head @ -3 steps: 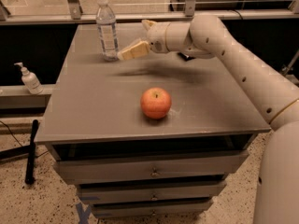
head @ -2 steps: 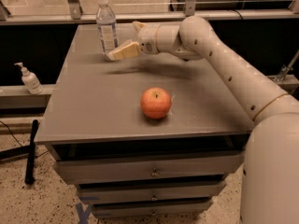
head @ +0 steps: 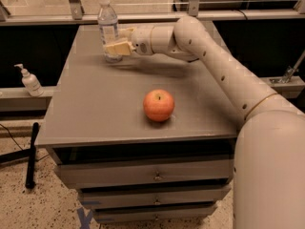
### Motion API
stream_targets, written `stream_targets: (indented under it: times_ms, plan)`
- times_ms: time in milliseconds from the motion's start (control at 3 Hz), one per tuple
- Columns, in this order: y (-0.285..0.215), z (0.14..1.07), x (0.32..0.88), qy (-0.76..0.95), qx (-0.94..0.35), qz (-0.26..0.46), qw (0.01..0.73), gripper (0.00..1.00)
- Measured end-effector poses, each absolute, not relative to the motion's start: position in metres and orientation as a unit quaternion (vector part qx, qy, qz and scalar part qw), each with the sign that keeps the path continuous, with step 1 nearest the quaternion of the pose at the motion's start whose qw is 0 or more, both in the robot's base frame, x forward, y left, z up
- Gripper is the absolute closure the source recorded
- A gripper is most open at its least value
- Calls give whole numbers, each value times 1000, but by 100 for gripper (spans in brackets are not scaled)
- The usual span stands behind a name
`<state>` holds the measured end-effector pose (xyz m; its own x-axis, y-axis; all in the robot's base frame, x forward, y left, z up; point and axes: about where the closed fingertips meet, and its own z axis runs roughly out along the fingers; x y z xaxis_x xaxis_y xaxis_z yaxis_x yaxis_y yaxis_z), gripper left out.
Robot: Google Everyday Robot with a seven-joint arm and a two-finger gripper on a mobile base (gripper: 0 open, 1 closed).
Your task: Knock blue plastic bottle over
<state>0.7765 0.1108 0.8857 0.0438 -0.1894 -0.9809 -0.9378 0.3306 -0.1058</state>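
Clear plastic with a white cap, the bottle stands upright at the far left corner of the table. I see the gripper right at it, low on its body. The jaws are spread: the near finger crosses in front of the bottle's lower part, the other sits just to its right, gripping nothing. Whether either finger actually touches the plastic, I cannot tell. The arm reaches in from the right across the far half of the table. An apple sits nearer the front, well apart. A pump bottle stands on the ledge off to the left.
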Motion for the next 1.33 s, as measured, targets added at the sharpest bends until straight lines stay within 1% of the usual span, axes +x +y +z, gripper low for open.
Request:
stream_targets:
  times_ms: [333,667,1000,1333]
  plan:
    - [107,886,770,608,-469,347,539,64]
    - [87,894,758,619,-469,341,530,89]
    - [58,912,746,634,-489,309,513,100]
    - [27,936,733,658,-528,254,473,100]
